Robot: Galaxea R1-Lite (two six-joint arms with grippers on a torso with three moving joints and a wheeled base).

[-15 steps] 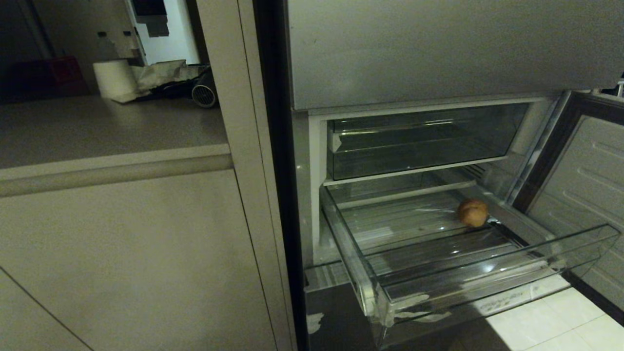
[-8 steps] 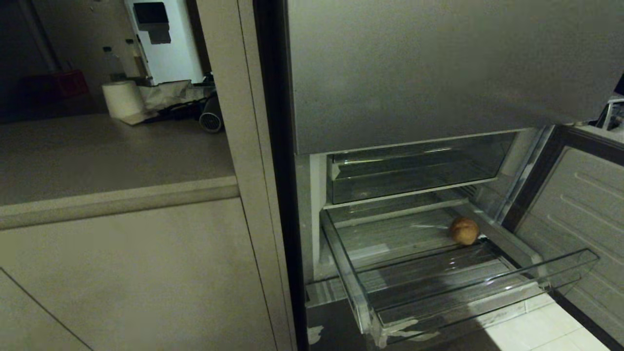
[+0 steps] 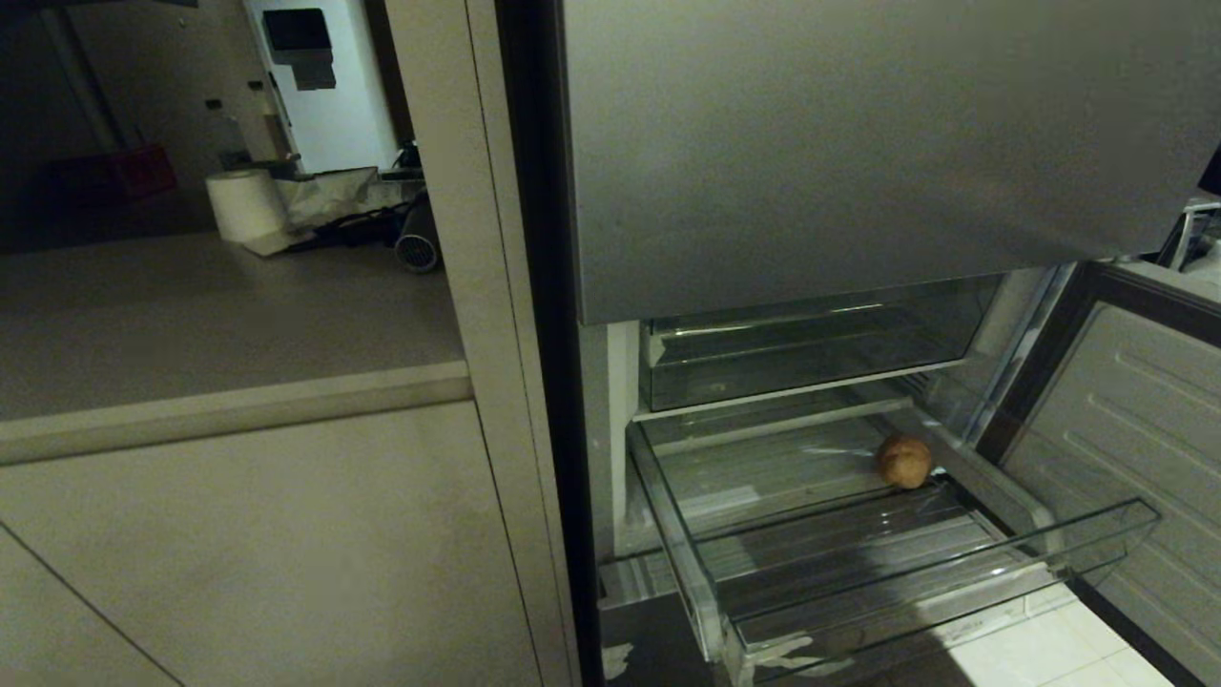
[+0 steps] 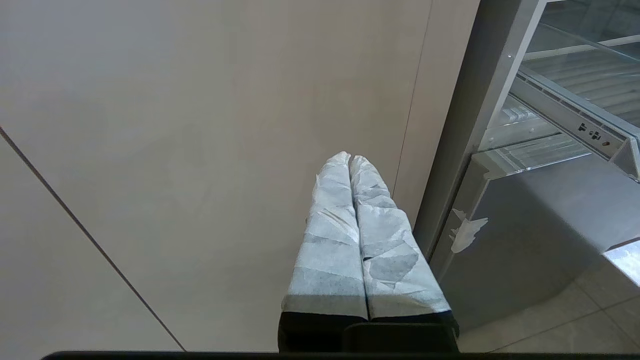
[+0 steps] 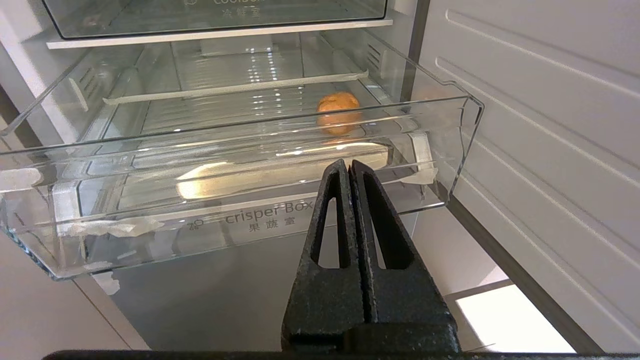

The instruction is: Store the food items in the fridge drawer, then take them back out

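A single potato rests on the ribbed floor of the pulled-out crisper drawer, toward its rear right corner and close to the side wall. Over the past second the robot's head camera has risen: the whole scene sits lower in the head view than it did, more of the steel door panel above fills the frame, and the drawer and potato keep their places relative to each other. Nothing in the fridge has moved. That suggests the storing half is done and the robot is straightening up before the retrieval, with the drawer left open.

Neither arm enters the head view. The left gripper, its two paper-wrapped fingers pressed together and empty, hangs before the beige cabinet front beside the fridge. The right gripper, also closed on nothing, hovers just outside the drawer's front lip.

Count: one potato, two clear bins, with the shallower upper bin pushed in.
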